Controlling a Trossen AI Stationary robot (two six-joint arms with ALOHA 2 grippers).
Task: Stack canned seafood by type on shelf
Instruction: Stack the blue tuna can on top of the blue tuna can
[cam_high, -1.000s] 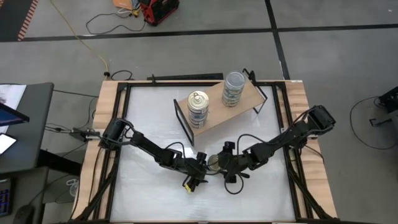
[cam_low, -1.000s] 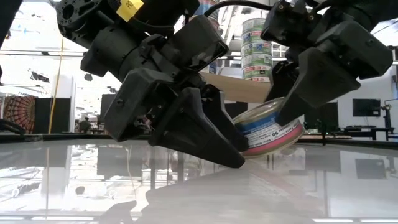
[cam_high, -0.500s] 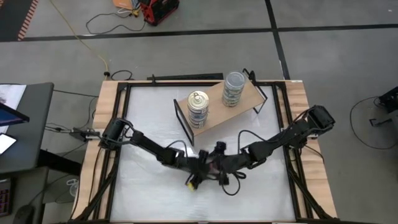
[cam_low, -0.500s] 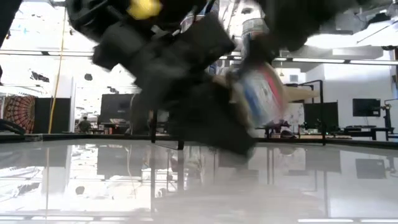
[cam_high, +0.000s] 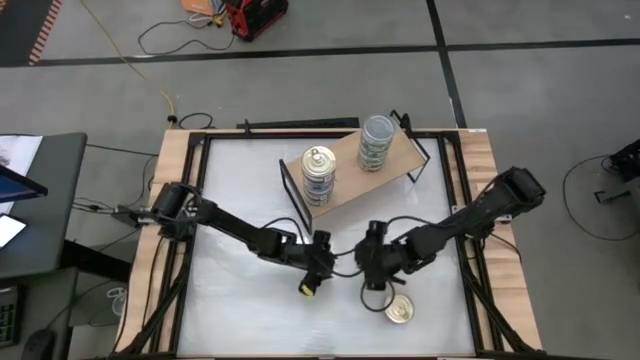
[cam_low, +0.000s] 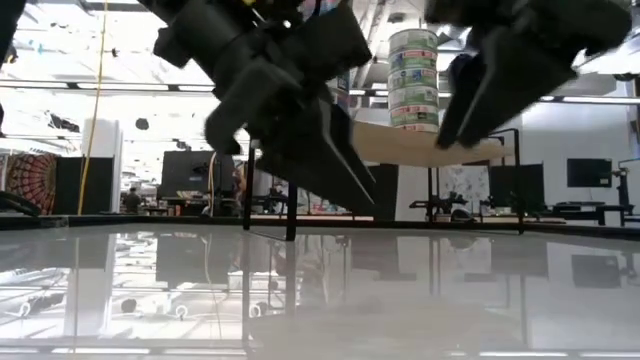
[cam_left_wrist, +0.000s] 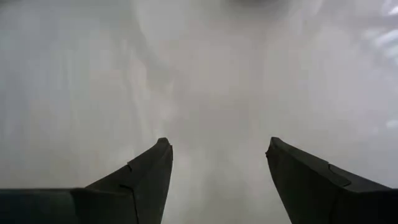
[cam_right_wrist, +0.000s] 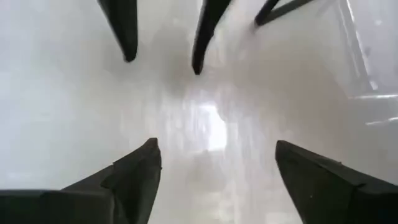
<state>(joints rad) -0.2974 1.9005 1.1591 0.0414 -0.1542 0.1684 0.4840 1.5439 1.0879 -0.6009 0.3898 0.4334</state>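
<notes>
White tabletop (cam_high: 240, 300), both grippers empty – one loose tin left.
Left gripper (cam_high: 318, 262) and right gripper (cam_high: 372, 262) hover with jaws wide; gold-lidded round tin (cam_high: 400, 311) lies apart, while two sorted stacks fill the tan wooden shelf (cam_high: 345, 178).

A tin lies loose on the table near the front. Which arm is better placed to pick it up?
Right. The loose tin lies just in front of the right gripper, which is open and empty. The left gripper, also open, sits farther off on the other side.
</notes>
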